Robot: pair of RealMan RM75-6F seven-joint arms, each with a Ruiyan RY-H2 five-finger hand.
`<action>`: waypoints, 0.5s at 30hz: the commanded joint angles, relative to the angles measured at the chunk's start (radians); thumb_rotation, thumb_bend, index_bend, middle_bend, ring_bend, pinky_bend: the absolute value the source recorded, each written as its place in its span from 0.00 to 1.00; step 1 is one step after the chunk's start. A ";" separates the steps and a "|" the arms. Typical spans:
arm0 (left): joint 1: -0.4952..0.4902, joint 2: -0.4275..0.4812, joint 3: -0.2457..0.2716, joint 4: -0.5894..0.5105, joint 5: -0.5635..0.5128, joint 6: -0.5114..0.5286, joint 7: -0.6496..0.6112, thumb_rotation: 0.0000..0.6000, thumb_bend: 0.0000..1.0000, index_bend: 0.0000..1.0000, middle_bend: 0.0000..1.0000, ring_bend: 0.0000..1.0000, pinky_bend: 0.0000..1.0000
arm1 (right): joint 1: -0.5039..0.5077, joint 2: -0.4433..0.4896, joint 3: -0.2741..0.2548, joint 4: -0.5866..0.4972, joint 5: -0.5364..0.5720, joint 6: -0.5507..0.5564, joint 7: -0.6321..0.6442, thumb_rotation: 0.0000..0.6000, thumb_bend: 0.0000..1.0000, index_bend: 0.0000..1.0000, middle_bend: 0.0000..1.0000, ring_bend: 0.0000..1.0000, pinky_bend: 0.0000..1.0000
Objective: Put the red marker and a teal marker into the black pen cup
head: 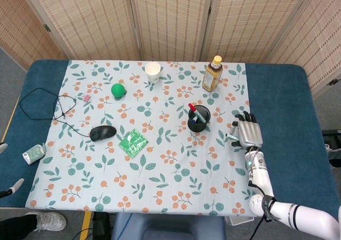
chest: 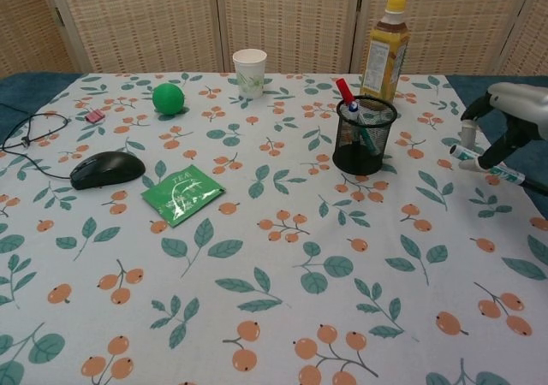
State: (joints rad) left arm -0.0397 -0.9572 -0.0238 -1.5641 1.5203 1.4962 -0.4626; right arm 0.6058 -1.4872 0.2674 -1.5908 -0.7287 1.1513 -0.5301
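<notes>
Teal marker (chest: 490, 166): pinched near one end by the right hand (chest: 514, 115), lifted off the cloth and lying near level under the fingers.
Right hand: fingers curled down around the marker; the grip's exact contact is partly hidden.
Left hand: only fingertips seen, at the left edge of the head view.
Black pen cup (chest: 364, 134): off to the hand's left, well apart; a red marker (chest: 343, 89) and other pens already stand in it.
Step in hand: carrying the teal marker, by the look of it; the red one appears done.
Next move: likely swing left over the cup's rim, tip the marker upright, release.
In the way: the bottle (chest: 384, 44) stands just behind the cup; pens inside crowd the opening.
Further off: paper cup (chest: 249, 71), green ball (chest: 169, 98), mouse (chest: 107, 168), tea packet (chest: 182, 194).
</notes>
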 commanded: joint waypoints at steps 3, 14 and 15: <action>-0.003 -0.003 0.000 -0.010 -0.003 -0.006 0.019 1.00 0.27 0.00 0.08 0.04 0.22 | -0.038 0.066 0.064 -0.114 -0.106 0.051 0.163 1.00 0.28 0.65 0.17 0.00 0.00; -0.008 -0.003 0.000 -0.011 -0.014 -0.022 0.023 1.00 0.27 0.00 0.08 0.04 0.22 | 0.038 -0.139 0.181 0.088 -0.241 0.029 0.525 1.00 0.26 0.65 0.17 0.00 0.00; -0.008 -0.002 -0.001 -0.009 -0.018 -0.024 0.018 1.00 0.27 0.00 0.08 0.04 0.22 | 0.056 -0.163 0.194 0.120 -0.243 0.018 0.551 1.00 0.26 0.65 0.17 0.00 0.00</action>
State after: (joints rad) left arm -0.0479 -0.9597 -0.0241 -1.5743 1.5047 1.4735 -0.4422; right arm 0.6192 -1.5755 0.4188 -1.5532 -0.9394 1.1899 -0.0587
